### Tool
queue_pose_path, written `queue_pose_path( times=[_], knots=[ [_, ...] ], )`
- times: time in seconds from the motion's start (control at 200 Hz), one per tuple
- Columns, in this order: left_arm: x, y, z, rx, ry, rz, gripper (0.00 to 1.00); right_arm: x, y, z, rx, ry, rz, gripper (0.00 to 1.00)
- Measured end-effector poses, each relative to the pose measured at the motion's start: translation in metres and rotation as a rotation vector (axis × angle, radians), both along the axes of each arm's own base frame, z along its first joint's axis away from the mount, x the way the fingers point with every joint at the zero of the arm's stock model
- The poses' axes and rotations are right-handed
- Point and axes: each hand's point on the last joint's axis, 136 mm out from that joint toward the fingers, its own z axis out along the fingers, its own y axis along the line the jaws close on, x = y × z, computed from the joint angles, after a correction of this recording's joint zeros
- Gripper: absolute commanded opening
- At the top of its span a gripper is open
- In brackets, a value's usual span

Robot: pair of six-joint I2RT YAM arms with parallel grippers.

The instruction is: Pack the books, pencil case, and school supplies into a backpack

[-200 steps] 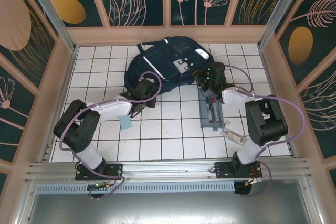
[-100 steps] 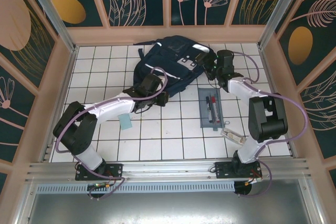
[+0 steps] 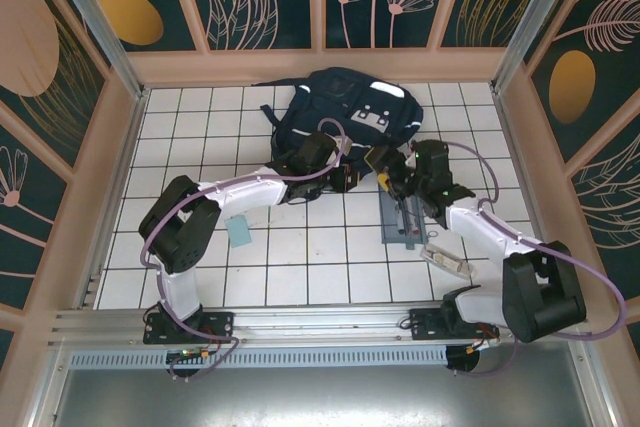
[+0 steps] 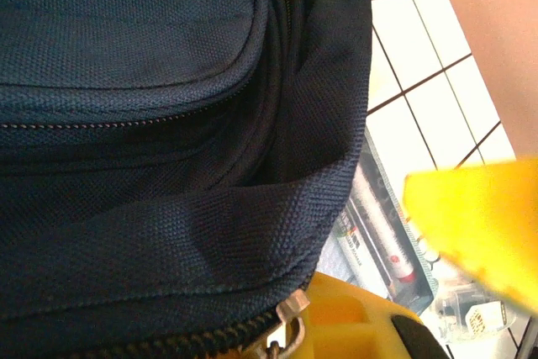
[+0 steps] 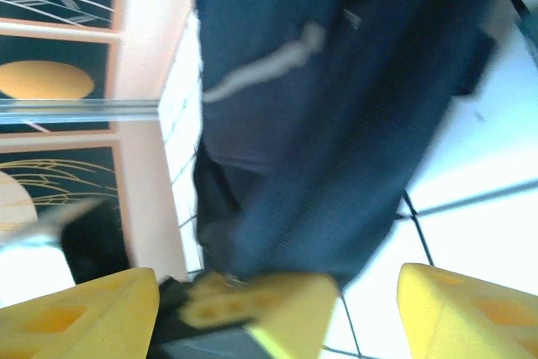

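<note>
So, backpack [image 3: 345,112]: big navy-blue fabric bag w/ white reflective stripes, lying at the far side of the white tiled table [image 3: 300,267]. Zip looks closed near the grip.
Left gripper [image 3: 342,177]: clenched on the backpack's near edge, right by the small metal zipper pull [image 4: 290,313].
Right gripper [image 3: 390,175]: released, jaws wide, nothing in them, just beside the left one at the same edge.
Pencil case [image 3: 405,215]: flat grey-blue pouch w/ red & black pens [image 4: 393,250] showing, on the table near the right gripper, not packed.
Other bits: light-blue flat rectangle [image 3: 240,234] by the left arm, whitish-beige oblong piece [image 3: 445,259] near-right, both loose.
Step, imo: getting the bag open.
Tip: left pins the fabric taut, right nips the pull itself, not cloth, then drags along the zip line, slow, so the bag doesn't slide.
</note>
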Motion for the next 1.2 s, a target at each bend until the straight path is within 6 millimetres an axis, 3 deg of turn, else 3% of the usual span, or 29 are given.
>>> queue_pose_path(
  times=[0.12, 0.325, 0.41, 0.44, 0.475, 0.555, 0.645, 0.806, 1.021, 1.201],
  knots=[
    [0.001, -0.002, 0.002, -0.015, 0.000, 0.003, 0.00, -0.011, -0.004, -0.022, 0.018, 0.061, -0.024, 0.74],
    [-0.006, -0.005, 0.000, -0.015, 0.005, -0.013, 0.00, 0.007, 0.002, -0.014, 0.056, -0.014, -0.034, 0.71],
    [-0.012, -0.001, -0.009, -0.006, 0.019, -0.019, 0.00, 0.018, 0.007, -0.015, 0.070, -0.035, -0.033, 0.65],
    [-0.015, 0.001, -0.013, -0.002, 0.027, -0.022, 0.00, 0.021, 0.009, -0.018, 0.076, -0.034, -0.032, 0.59],
    [-0.018, 0.003, -0.015, 0.002, 0.034, -0.024, 0.00, 0.024, 0.013, -0.022, 0.082, -0.029, -0.030, 0.44],
    [-0.021, 0.005, -0.015, 0.002, 0.040, -0.029, 0.00, 0.029, 0.022, -0.035, 0.093, -0.014, -0.022, 0.00],
    [-0.021, 0.008, -0.010, 0.006, 0.030, -0.020, 0.00, 0.029, 0.027, -0.040, 0.107, 0.003, -0.019, 0.00],
    [-0.017, 0.023, -0.008, 0.058, -0.008, 0.001, 0.00, 0.030, 0.033, -0.030, 0.088, -0.023, 0.026, 0.00],
    [-0.011, 0.079, -0.003, 0.082, -0.036, 0.049, 0.00, 0.021, 0.033, -0.016, 0.033, -0.061, 0.099, 0.00],
    [-0.006, 0.105, 0.000, 0.104, -0.046, 0.067, 0.00, 0.019, 0.025, -0.014, 0.000, -0.075, 0.128, 0.00]
  ],
)
